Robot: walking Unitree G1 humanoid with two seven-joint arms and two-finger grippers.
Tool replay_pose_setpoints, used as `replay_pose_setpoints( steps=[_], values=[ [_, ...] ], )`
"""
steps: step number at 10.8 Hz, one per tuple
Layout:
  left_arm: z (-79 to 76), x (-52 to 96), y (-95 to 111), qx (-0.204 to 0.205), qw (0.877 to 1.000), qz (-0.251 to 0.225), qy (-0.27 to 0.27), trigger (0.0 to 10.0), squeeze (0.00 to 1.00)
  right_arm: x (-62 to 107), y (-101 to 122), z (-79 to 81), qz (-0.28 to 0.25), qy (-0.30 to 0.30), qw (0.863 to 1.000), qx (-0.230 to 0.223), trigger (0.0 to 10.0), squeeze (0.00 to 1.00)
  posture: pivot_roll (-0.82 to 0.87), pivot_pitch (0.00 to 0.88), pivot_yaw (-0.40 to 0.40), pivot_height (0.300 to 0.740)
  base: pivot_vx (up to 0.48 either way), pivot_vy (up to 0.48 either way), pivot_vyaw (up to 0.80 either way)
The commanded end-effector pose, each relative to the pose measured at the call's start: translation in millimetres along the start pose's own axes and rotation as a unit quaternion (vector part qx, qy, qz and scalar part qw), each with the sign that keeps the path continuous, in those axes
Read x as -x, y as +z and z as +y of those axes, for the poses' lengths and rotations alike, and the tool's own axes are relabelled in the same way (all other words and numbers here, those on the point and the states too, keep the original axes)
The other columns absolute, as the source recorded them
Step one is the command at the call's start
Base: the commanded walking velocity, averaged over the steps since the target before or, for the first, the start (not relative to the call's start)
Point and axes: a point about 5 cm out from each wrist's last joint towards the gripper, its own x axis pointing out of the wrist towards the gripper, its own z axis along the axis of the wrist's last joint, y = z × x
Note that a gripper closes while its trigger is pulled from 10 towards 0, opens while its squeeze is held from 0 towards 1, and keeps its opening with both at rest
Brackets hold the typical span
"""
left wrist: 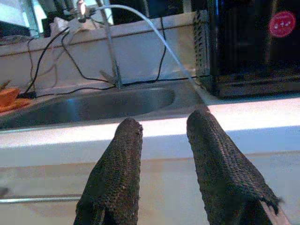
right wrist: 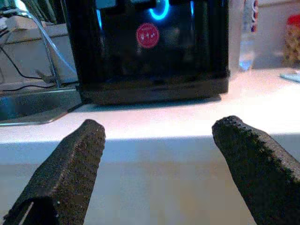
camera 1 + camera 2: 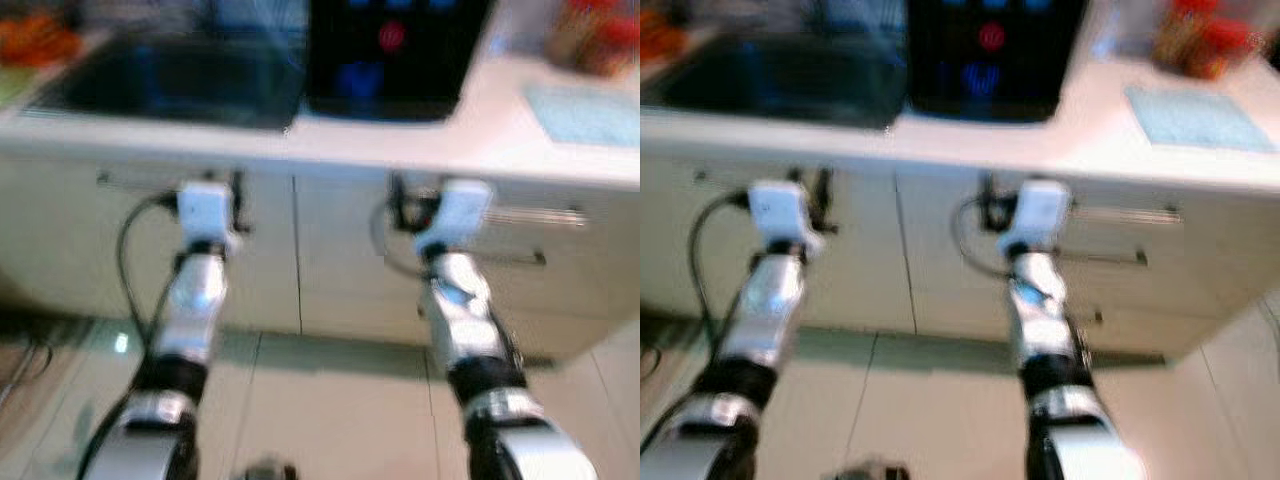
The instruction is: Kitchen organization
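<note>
Facing the white counter (image 3: 400,140) head-on, both arms were raised level with its front edge. The left gripper (image 1: 159,129) had its fingers slightly parted and empty, aimed over the edge at the steel sink (image 1: 93,105), whose long axis ran along the counter. The right gripper (image 2: 157,129) was spread wide, holding nothing, pointed at the black appliance (image 2: 150,47) with its red round sticker (image 2: 147,35) and blue glowing lights, sitting square-on beside the sink's right rim. A thin faucet (image 1: 110,47) and black cables (image 1: 56,61) rose behind the sink. Toward the counter's right end lay a pale blue mat (image 3: 1195,115), with blurred red-topped containers (image 3: 1200,40) behind it. Cabinet doors (image 3: 340,260) with bar handles stood below.
</note>
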Motion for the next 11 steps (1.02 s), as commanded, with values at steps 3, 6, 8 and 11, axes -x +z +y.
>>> replay_pose_setpoints(
  steps=[3,6,8,11],
  values=[
    [-10.9,-0.2,4.3,0.004,1.000,-0.001,-0.012,10.0,0.00,0.0,0.6,-11.7,0.006,-0.020,1.000,0.001,10.0,0.00,0.02,0.042,0.028,0.740,0.000,0.480,-0.48],
    [-11.6,0.1,4.1,0.007,1.000,0.004,-0.011,10.0,0.00,-0.1,0.7,-11.9,0.008,-0.018,1.000,0.004,10.0,0.00,0.03,0.044,0.025,0.740,0.000,0.480,0.00],
    [-10.5,0.7,4.4,0.008,1.000,0.005,-0.009,10.0,0.00,-0.3,0.9,-11.5,0.008,-0.017,1.000,0.002,10.0,0.00,0.03,0.045,0.026,0.740,0.000,0.480,0.00],
    [-9.8,0.9,4.8,0.006,1.000,0.007,-0.007,10.0,0.00,-0.2,1.0,-10.5,0.008,-0.016,1.000,0.002,10.0,0.00,0.03,0.044,0.026,0.740,0.000,0.480,0.00]
  ],
)
